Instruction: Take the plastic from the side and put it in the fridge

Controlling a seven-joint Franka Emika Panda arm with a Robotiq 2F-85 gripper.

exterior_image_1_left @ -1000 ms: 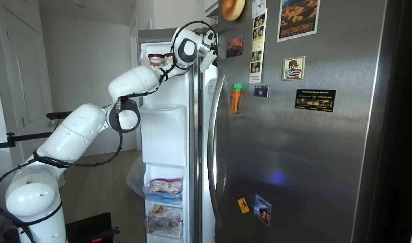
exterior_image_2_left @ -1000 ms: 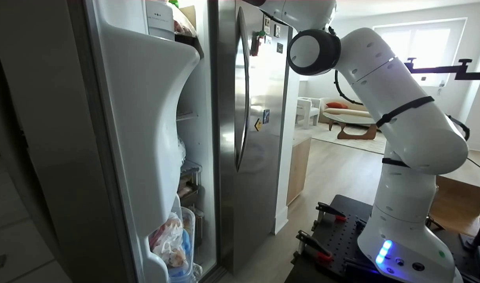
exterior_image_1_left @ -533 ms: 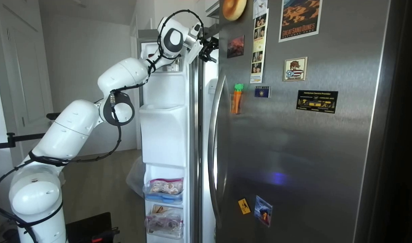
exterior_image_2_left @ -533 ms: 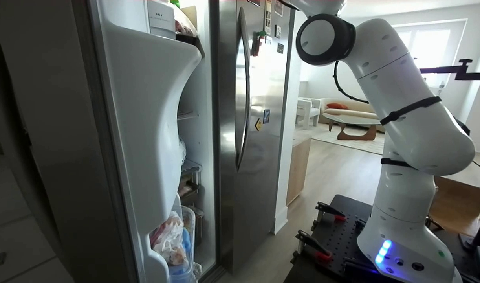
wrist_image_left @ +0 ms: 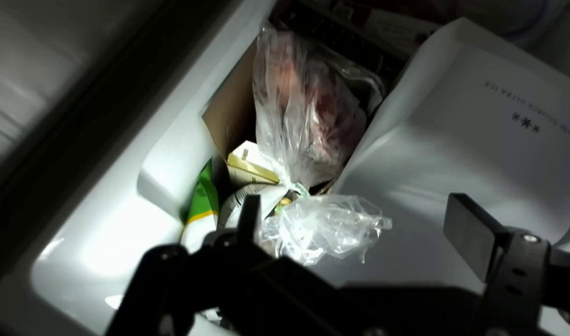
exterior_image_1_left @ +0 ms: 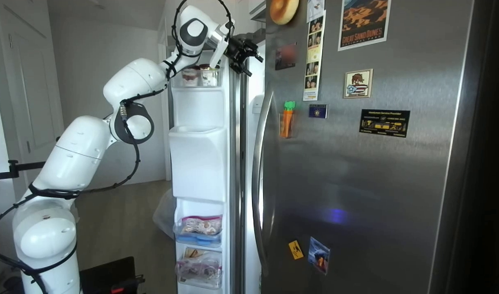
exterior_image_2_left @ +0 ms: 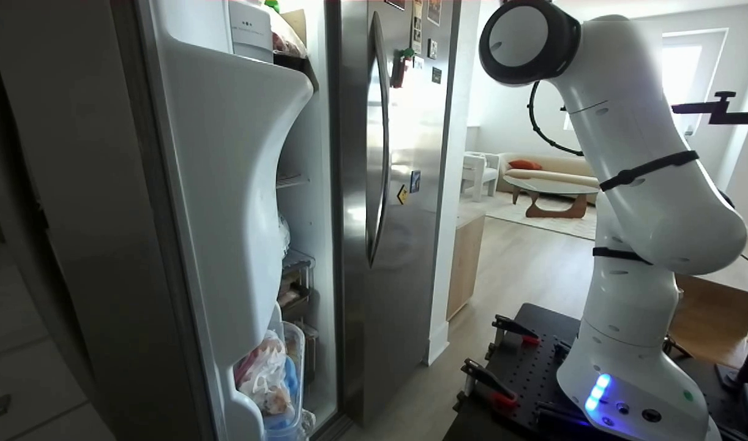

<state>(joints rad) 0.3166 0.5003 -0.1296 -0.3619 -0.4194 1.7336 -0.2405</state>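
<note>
- Bag (wrist_image_left: 308, 107), which I judge to be the plastic, lies inside the fridge (exterior_image_1_left: 347, 175).
- Claw (wrist_image_left: 357, 221) is spread wide at the fridge opening; it holds nothing.
- Filling (wrist_image_left: 329, 112) looks lumpy and firm, so the weight may be fair; thin film (wrist_image_left: 273, 114) is probably slippery and can tear.
- Best hold: gathered neck (wrist_image_left: 289, 172), not loose tail (wrist_image_left: 329, 226).

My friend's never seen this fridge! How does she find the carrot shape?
In an exterior view, start at the big silver fridge and its long curved handle. Right of the handle's upper part, beside a small dark blue rectangle, hangs the carrot shape. Unlike its neighbours, it has an orange body under a bright green top.
</note>
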